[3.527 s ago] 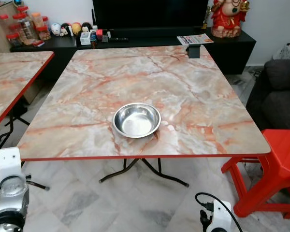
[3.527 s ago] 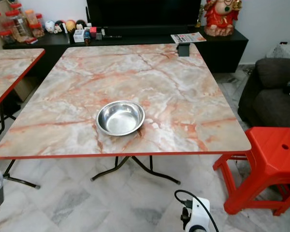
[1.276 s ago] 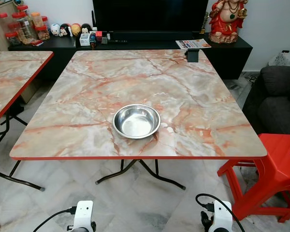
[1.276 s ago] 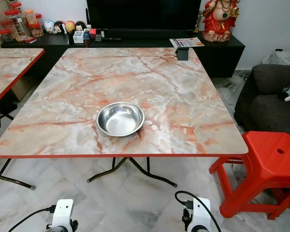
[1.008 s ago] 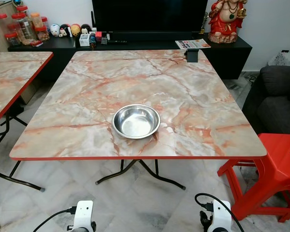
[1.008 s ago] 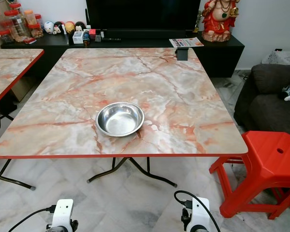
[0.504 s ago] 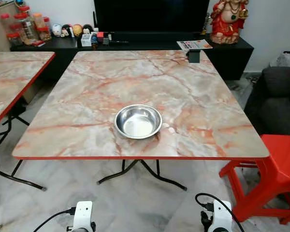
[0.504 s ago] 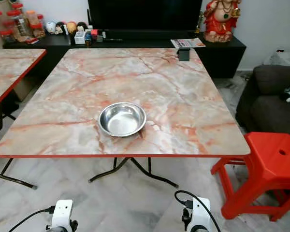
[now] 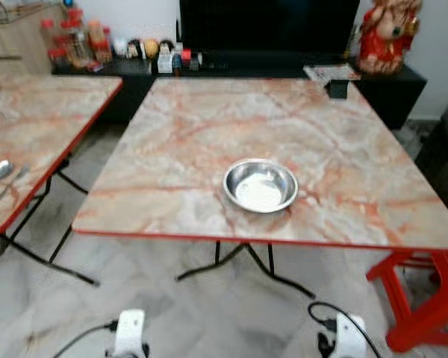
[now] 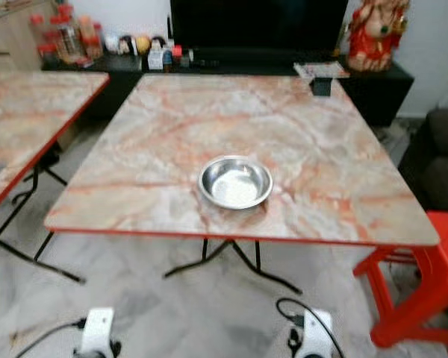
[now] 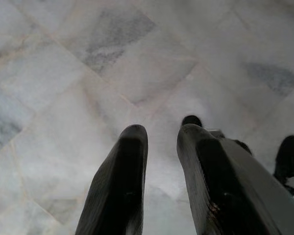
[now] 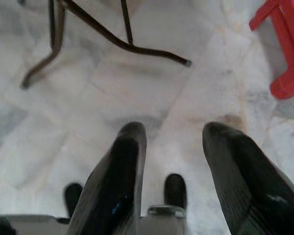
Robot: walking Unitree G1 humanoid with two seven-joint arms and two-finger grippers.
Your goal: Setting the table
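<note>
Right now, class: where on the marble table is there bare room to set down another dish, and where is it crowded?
The steel bowl sits near the front edge of the marble table; bare top lies on every side of it, widest behind, up to the small dark holder at the far right corner. The black cabinet beyond is crowded with jars and trinkets.

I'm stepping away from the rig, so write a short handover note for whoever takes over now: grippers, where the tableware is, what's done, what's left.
Left gripper: hangs over the floor, fingers slightly apart, holding nothing.
Right gripper: also low over the floor, fingers open, holding nothing.
Steel bowl: upright and empty on the marble table, near its front edge.
Spoon: on the side table to the left, with what looks like more cutlery beside it; the picture is blurred.
Done: bowl placed.
Left: probably fetch the cutlery and lay it by the bowl.
</note>
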